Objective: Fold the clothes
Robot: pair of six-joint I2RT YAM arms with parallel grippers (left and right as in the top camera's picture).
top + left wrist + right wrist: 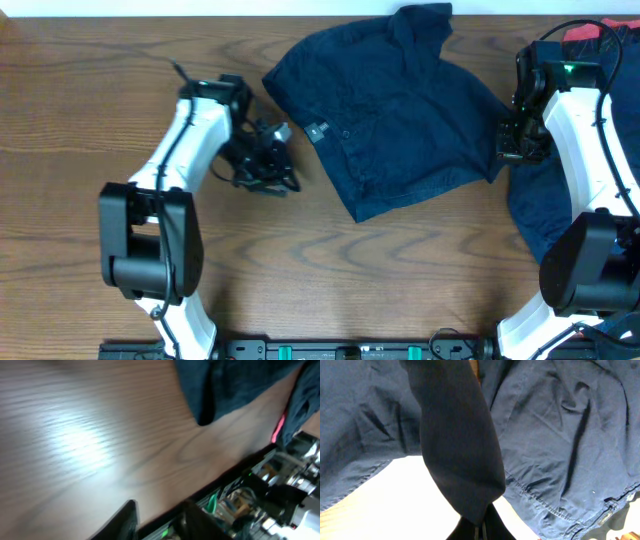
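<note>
**Navy garment spread on a wood table, right gripper pinching a fold**

The table (400,270) is dark brown with a strong wavy wood grain. It fills nearly the whole overhead view, and a thin pale strip runs along its far edge. In the left wrist view a light glares broadly off its smooth top.

The navy garment (400,120) lies at the far middle of the table. It is matte, creased and roughly four-sided, with a bunched part at its far edge. A second navy piece (535,215) lies to its right, largely covered by the right arm, so its shape cannot be made out.

The right gripper (515,140) sits at the spread garment's right edge. Its wrist view shows the jaws closed on a hanging fold of navy cloth, with a stitched hem (540,500) running beside it.

The left gripper (268,165) is just left of the garment and clear of it. Its dark fingers (122,522) stand apart with nothing between them.

A small grey label (318,131) shows on the garment's left part. A red item (585,35) at the far right corner is cut off by the frame.
</note>
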